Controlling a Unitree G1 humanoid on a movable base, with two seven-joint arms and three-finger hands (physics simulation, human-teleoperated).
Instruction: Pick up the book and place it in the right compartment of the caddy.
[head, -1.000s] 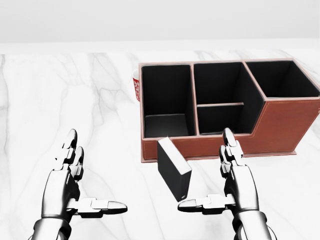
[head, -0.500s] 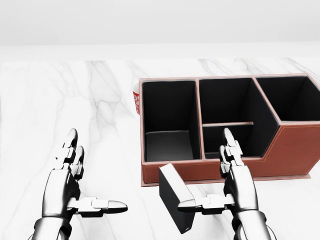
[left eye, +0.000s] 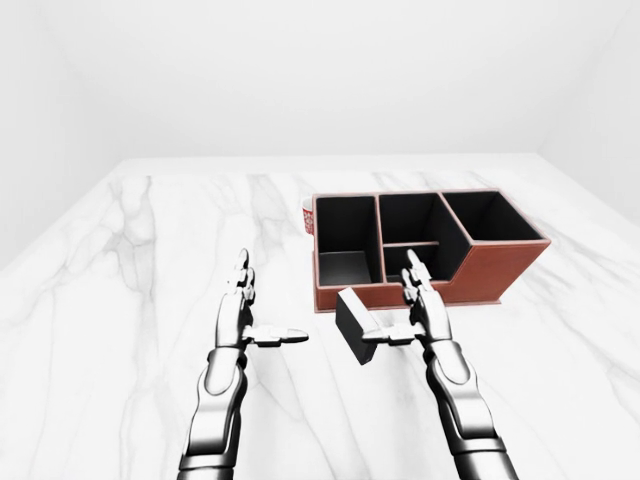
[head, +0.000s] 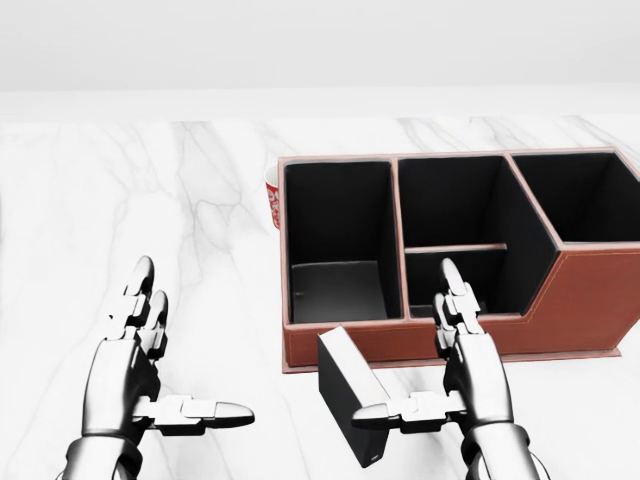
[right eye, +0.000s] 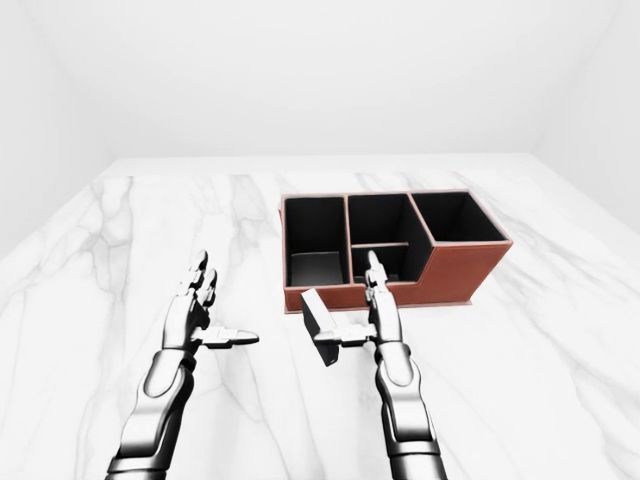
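Note:
The book (head: 348, 397), a dark block, stands tilted on the marble table just below the caddy's lower left corner in the head view. The brown caddy (head: 585, 300) has black insides; its right compartment (head: 600, 195) shows nothing in it. My right hand (head: 422, 366) is open to the right of the book. Its thumb (head: 385, 412) reaches across the book's lower right part while the fingers point up toward the caddy wall. I cannot tell whether the thumb touches the book. My left hand (head: 178, 360) is open, well left of the book, with nothing in it.
A red-and-white cup (head: 271, 198) peeks out behind the caddy's left wall. The white marble table (left eye: 120, 260) stretches wide to the left and ends at a white wall at the top of the eye views.
The camera moved a second ago: caddy and book slid lower and grew larger in the head view. Since then my right hand has edged slightly left toward the book; the left hand is still.

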